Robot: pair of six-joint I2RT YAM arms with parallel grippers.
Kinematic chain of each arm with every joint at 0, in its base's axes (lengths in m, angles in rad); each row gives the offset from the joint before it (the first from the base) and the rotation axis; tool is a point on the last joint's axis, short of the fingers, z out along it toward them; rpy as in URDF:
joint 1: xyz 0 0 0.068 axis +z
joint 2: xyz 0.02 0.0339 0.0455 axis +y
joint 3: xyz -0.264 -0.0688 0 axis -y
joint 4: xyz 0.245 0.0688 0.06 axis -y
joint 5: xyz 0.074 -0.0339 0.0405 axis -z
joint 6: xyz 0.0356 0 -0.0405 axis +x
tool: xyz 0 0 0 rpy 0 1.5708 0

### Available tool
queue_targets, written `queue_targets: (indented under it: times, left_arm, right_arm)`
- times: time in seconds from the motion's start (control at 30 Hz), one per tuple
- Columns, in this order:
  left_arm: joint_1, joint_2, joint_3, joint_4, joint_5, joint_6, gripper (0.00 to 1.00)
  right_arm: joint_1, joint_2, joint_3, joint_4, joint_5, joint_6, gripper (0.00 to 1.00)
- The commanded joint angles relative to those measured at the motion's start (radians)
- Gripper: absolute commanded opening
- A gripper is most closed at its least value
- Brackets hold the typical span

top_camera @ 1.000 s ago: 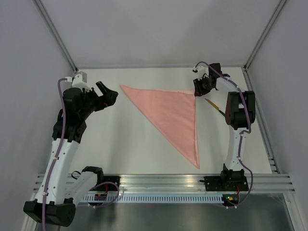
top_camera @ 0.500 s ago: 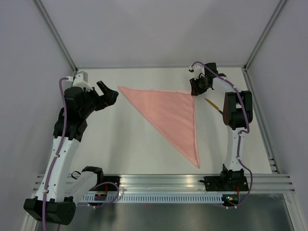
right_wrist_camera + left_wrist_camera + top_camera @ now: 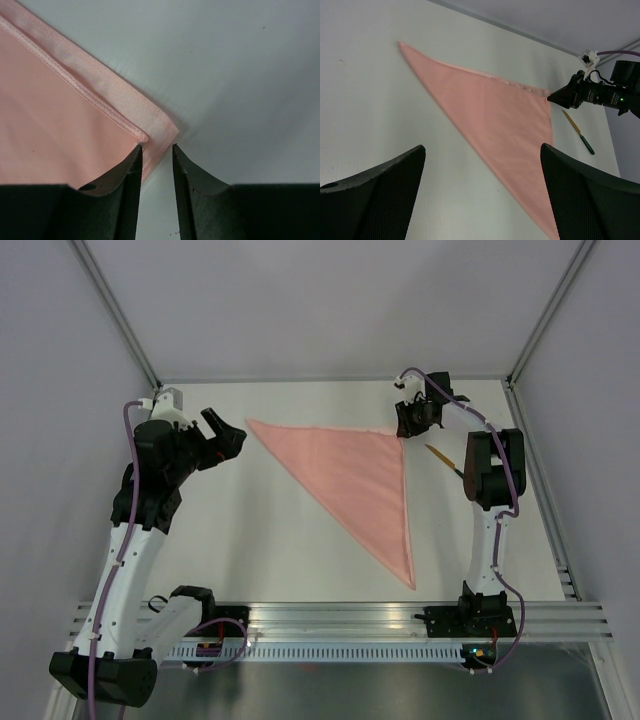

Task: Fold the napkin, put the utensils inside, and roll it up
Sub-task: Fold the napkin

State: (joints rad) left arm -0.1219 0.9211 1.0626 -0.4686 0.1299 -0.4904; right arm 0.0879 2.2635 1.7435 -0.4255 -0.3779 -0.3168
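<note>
The napkin (image 3: 350,475) lies flat on the white table as a pink triangle, one tip far left, one far right, one near. Its two layers show offset at the far-right corner (image 3: 150,125). My right gripper (image 3: 408,426) is down at that corner, jaws narrowly apart, the lower layer's edge lying between the fingertips (image 3: 156,146). The utensil (image 3: 445,462), yellow blade and dark handle, rests on the table just right of the napkin (image 3: 495,110), seen too in the left wrist view (image 3: 578,131). My left gripper (image 3: 228,430) hovers wide open beside the napkin's left tip, nothing between its fingers (image 3: 481,147).
A metal frame rail (image 3: 400,615) runs along the near edge by the arm bases. Grey walls close in the back and both sides. The right arm's forearm (image 3: 490,470) stands over the utensil's handle end.
The right gripper has shifted slightly left and back onto the napkin's far-right corner, its jaws a little narrower. The left arm has barely moved.
</note>
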Motion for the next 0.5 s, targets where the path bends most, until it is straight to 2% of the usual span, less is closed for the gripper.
queue_targets:
  times: [0.0,0.27,0.47]
  left_arm:
    - [0.002,0.001,0.01,0.028,-0.009,-0.039,1.0]
    - [0.004,-0.001,0.01,0.028,-0.001,-0.039,1.0]
    - [0.004,0.002,0.01,0.03,0.004,-0.042,1.0]
  right_arm:
    - [0.004,-0.068,-0.006,0.041,0.007,0.045,0.35]
    - [0.004,-0.122,-0.073,0.106,0.01,0.065,0.35]
    - [0.006,-0.105,-0.041,0.065,-0.007,0.068,0.36]
